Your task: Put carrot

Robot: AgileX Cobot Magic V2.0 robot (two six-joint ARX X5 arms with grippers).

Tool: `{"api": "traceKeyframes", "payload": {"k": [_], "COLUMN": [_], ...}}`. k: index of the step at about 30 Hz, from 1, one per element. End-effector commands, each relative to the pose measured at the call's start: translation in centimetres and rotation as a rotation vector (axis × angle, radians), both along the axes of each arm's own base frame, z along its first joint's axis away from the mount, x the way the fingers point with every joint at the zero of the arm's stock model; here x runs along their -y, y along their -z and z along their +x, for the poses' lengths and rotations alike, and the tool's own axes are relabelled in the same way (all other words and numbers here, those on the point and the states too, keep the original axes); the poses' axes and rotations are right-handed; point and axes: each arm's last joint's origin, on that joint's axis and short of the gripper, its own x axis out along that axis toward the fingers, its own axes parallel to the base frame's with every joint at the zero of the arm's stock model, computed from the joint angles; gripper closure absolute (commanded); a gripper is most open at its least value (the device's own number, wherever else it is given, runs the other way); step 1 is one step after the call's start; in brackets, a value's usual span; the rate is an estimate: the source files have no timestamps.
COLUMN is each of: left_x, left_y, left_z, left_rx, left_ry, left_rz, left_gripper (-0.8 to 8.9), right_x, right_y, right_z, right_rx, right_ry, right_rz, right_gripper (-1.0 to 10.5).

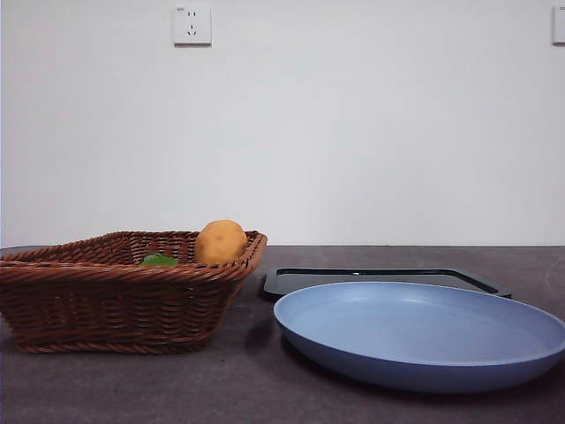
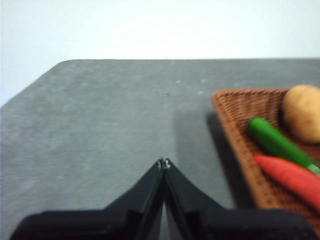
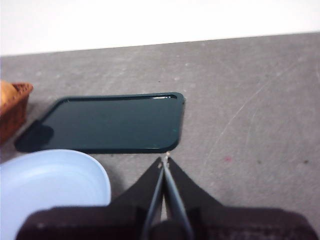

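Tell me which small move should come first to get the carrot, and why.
Probably open the left gripper and swing it toward the basket: its jaws are shut, above bare table, and the carrot lies in the basket by the potato. The right gripper is over by the black tray.

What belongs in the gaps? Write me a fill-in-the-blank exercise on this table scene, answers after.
1. The carrot lies with the potato inside the wicker ___.
2. The plate next to the dark tray is ___ in colour.
3. The left pincer and the right pincer both have their jaws ___.

Missing words: basket; blue; shut.
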Motion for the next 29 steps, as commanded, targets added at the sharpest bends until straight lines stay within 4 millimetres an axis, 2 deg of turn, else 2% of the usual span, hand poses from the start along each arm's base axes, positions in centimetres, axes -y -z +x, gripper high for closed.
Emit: {"api": "traceKeyframes", "payload": {"k": [1,6,10,13,21,29], "left_x": [0.2,0.6,0.8,0.8,0.8,1.5], "left_y": [0.1,-0.1,-0.5,-1.3,-6.0,-10.6], "left_z": [0.0,0.0,0.0,-0.1,0.0,3.3], "left_rx": [0.008,0.009,0.032,0.050,-0.013,-0.171], "left_ry": [0.045,0.170,0.257,0.257,0.248,0.393], "left_rz": [-0.161,-0.277,-0.311,-0.352,-0.338,-0.290], "left_gripper": [8.05,8.05,8.06,8.06,8.06,8.07], "right_x": [0.0,0.0,0.0,0.0,0.0,-0.1], "right_y": [0.0,-0.5,-0.7,-1.1,-4.7,-9.3], "right_z": [0.1,0.1,0.1,0.0,-0.2,1.8], "right_rx": [-0.010,0.019,0.020,0.006,-0.090,-0.194], "right_ry": [0.028,0.046,0.044,0.049,0.069,0.062], "right_rz": [0.176,0.358,0.414,0.429,0.415,0.281], "right_gripper": [9.4,9.4,9.4,9.4,9.4,9.4]}}
